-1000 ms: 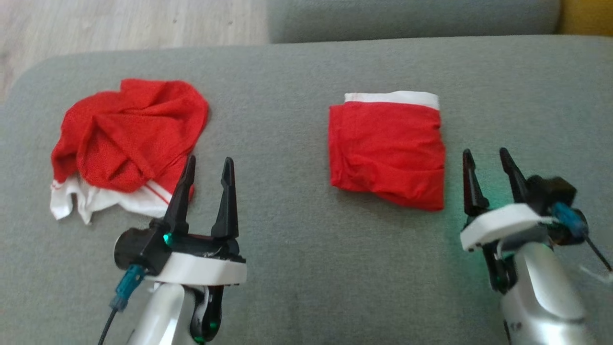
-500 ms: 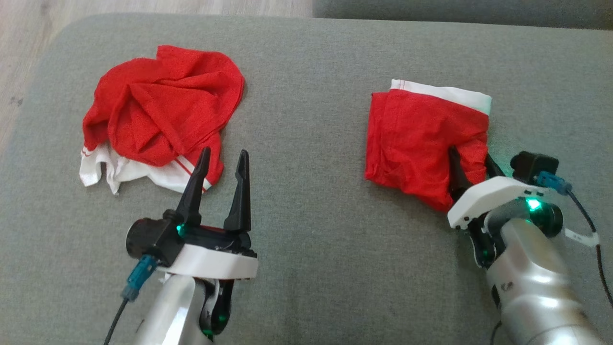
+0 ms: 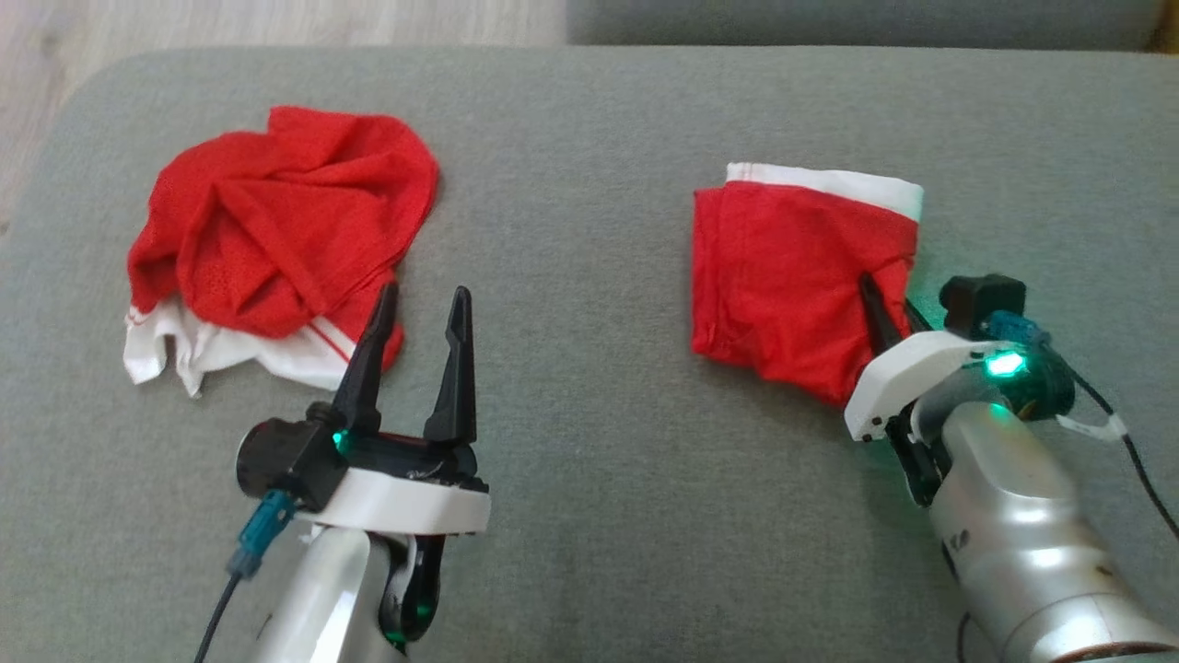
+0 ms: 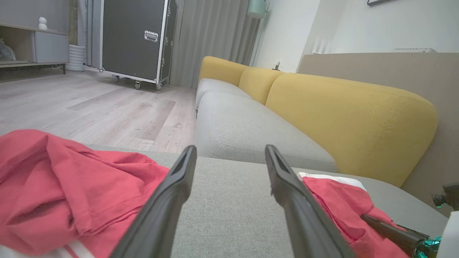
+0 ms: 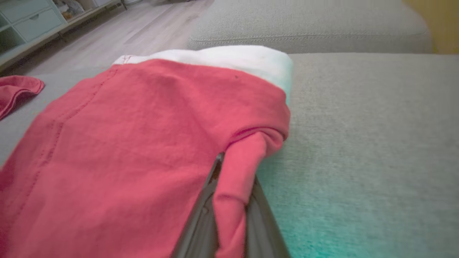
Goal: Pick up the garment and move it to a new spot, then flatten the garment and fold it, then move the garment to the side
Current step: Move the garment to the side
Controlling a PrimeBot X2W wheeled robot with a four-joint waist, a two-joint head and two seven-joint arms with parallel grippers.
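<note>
Right gripper (image 3: 886,296) is clamped on cloth: I've got a pinch of the folded red garment (image 3: 792,276), soft fabric with a white band along its far edge, taken at its near right corner. In the right wrist view a ridge of red cloth stands up between the two dark fingers (image 5: 200,222), with the jaws drawn together around it. The garment lies on the grey fabric sofa cushion (image 3: 589,516), right of centre, and it is flat apart from that puckered corner.

Left gripper (image 3: 422,296) hangs with its jaws wide apart and nothing in them. It sits just beside the crumpled red garment (image 3: 276,230), a mesh-looking heap with white trim on the left of the cushion, well apart from the folded one.

Now, how will this thing handle? I'd call it light and completely limp, with no stiffness to carry its own shape. It's neither fragile nor slippery, so my worry is the fold and not the grip. I can't tell how many layers I've caught in this pinch. If it's only the top ones, a high lift will likely let the rest sag and the fold fall open.

The cushion weave looks grippy too, so a hard drag could bunch the bottom layer. My call is to keep it low and ease it sideways. If the fold starts to go, I'd take a fresh hold through every layer along the folded edge.
</note>
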